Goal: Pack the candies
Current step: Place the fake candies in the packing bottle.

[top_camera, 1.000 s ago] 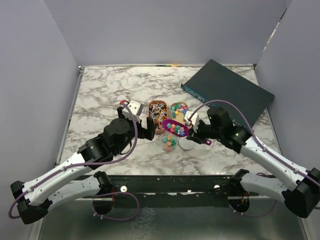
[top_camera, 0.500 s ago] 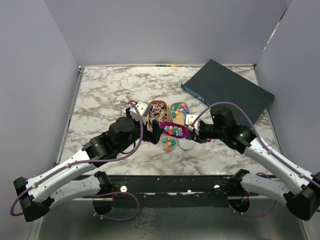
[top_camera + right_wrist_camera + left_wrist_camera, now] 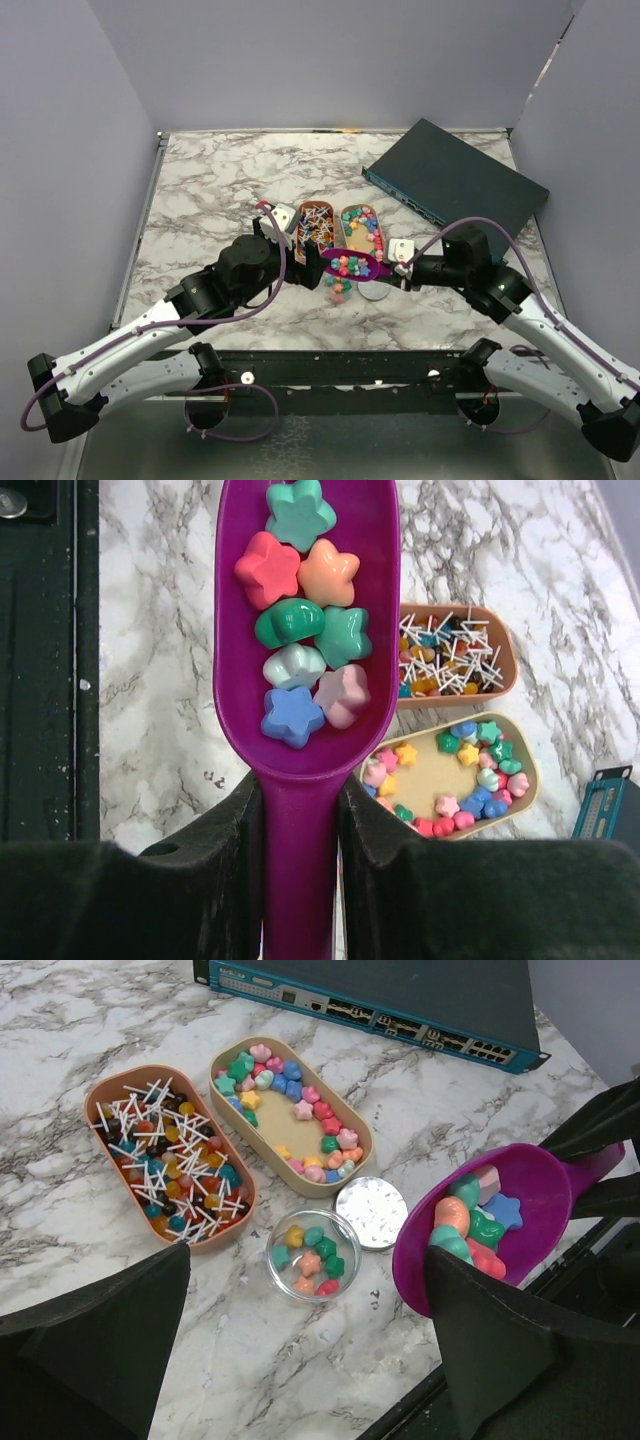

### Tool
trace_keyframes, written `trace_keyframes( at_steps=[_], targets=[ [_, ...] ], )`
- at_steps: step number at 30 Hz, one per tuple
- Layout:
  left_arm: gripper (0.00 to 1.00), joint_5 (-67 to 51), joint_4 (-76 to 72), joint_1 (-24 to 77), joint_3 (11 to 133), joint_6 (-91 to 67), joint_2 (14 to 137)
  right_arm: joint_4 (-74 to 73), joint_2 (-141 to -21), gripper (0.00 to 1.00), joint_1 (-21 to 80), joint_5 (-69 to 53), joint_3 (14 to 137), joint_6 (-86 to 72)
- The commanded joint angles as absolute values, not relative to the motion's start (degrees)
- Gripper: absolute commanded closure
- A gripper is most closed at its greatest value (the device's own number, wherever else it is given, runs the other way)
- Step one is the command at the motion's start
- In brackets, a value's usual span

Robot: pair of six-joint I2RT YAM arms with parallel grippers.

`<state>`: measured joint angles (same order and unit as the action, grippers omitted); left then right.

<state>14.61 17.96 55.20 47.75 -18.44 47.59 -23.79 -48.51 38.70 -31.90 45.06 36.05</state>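
My right gripper (image 3: 300, 815) is shut on the handle of a purple scoop (image 3: 228, 670) that carries several star-shaped candies (image 3: 298, 630). In the top view the scoop (image 3: 350, 266) hangs just above a small clear jar (image 3: 270, 1260) with a few candies (image 3: 312, 1258) inside. The jar's round metal lid (image 3: 371, 1213) lies beside it. A beige tray (image 3: 280, 1120) behind the jar has more candies ringed along its wall. My left gripper (image 3: 300, 1360) stands open near the jar, its fingers (image 3: 100, 1350) wide apart and touching nothing.
An orange tray (image 3: 92, 1100) of small coloured items with white sticks sits left of the beige tray. A dark network switch (image 3: 455, 178) lies at the back right. The table's black front rail (image 3: 340, 365) runs just below the jar.
The right arm has risen a little, with the loaded scoop still over the jar. The left gripper moved right toward the jar, then held still.
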Motion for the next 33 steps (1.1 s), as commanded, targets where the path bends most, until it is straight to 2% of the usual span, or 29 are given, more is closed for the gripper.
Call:
trace_keyframes(
  at_steps=[1,17,33],
  targets=[
    [0.01,15.4,17.5,55.1,46.9,-18.8,47.6,-17.7,-45.4,0.99,39.2,-36.1,43.8,35.0],
    [0.01,15.3,17.5,55.1,46.4,-18.7,48.3,-5.5,-38.5,0.99,39.2,-41.7,40.5,24.8],
    [0.01,17.1,17.7,55.1,47.1,-18.1,47.3,-27.8,-45.5,0.99,39.2,-28.2,44.9,34.6]
  ],
)
